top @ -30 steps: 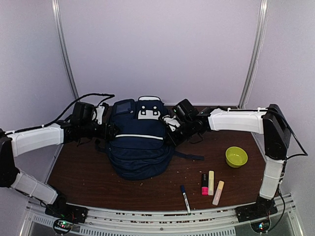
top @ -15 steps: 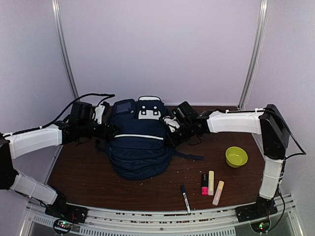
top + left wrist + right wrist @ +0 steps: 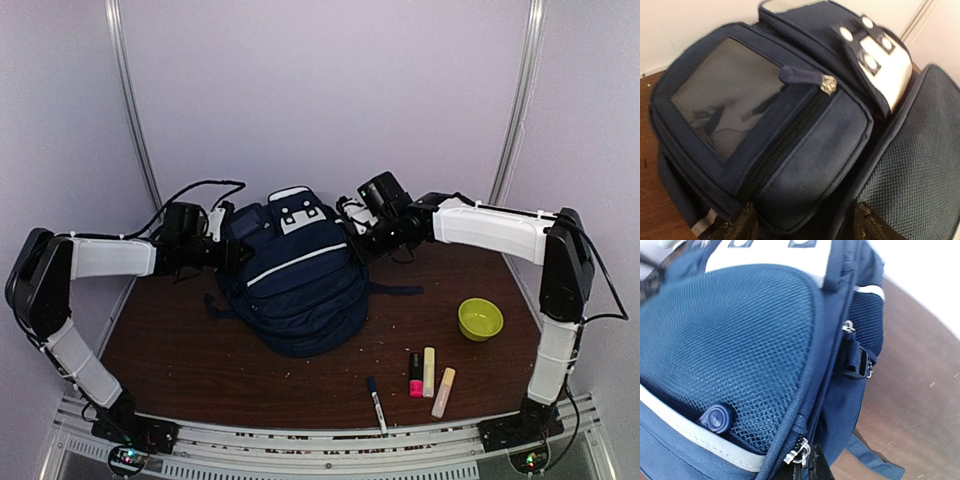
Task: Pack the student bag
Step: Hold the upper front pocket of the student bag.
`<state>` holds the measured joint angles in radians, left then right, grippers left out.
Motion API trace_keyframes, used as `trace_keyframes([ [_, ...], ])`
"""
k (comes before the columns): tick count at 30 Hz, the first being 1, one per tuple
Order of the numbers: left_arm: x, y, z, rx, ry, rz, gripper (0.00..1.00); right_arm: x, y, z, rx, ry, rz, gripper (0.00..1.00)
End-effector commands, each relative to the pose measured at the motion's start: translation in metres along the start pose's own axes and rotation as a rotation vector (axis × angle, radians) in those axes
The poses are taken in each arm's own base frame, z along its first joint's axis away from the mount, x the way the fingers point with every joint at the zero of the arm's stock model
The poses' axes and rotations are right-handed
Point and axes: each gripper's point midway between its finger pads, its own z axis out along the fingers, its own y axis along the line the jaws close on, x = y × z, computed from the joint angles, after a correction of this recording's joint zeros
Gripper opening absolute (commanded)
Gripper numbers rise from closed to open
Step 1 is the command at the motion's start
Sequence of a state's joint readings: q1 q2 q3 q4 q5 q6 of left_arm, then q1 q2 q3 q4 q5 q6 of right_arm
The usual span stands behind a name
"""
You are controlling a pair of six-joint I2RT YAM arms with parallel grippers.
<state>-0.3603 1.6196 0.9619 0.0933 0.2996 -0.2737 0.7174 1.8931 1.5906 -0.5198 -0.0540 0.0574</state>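
Student bag [image 3: 300, 280], green bowl [image 3: 480, 318] right, likely highlighters [image 3: 428, 372] nearer

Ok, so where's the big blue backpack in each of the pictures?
Top view: the student bag sits in the middle of the picture.
Left wrist view: the student bag fills nearly the whole picture, seen close up.
Right wrist view: the student bag fills the left and middle.
Shared landmark: the white patch near the bag's top shows in all three.
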Motion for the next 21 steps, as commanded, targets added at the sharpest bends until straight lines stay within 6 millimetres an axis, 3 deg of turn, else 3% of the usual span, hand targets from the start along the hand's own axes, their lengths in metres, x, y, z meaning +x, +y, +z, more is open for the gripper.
trace_keyframes([
  [1,0.015,-0.054,0.004,0.214,-0.079,0.041,0.67,-0.087,-0.020,-0.048,0.093,-0.248,-0.043,0.00],
  [5,0.048,-0.103,0.008,0.346,-0.038,0.142,0.66,-0.120,-0.011,-0.068,0.061,-0.327,-0.095,0.00],
  [8,0.067,-0.141,-0.012,0.467,-0.082,0.227,0.64,-0.134,-0.001,-0.082,0.042,-0.380,-0.150,0.00],
  [11,0.068,-0.166,-0.036,0.514,-0.165,0.352,0.62,-0.146,0.014,-0.100,0.032,-0.444,-0.244,0.00],
  [16,0.037,-0.187,-0.076,0.528,-0.247,0.526,0.63,-0.166,0.048,-0.140,0.040,-0.573,-0.440,0.00],
  [21,-0.006,-0.195,-0.121,0.463,-0.355,0.726,0.77,-0.167,0.087,-0.181,0.001,-0.727,-0.686,0.00],
])
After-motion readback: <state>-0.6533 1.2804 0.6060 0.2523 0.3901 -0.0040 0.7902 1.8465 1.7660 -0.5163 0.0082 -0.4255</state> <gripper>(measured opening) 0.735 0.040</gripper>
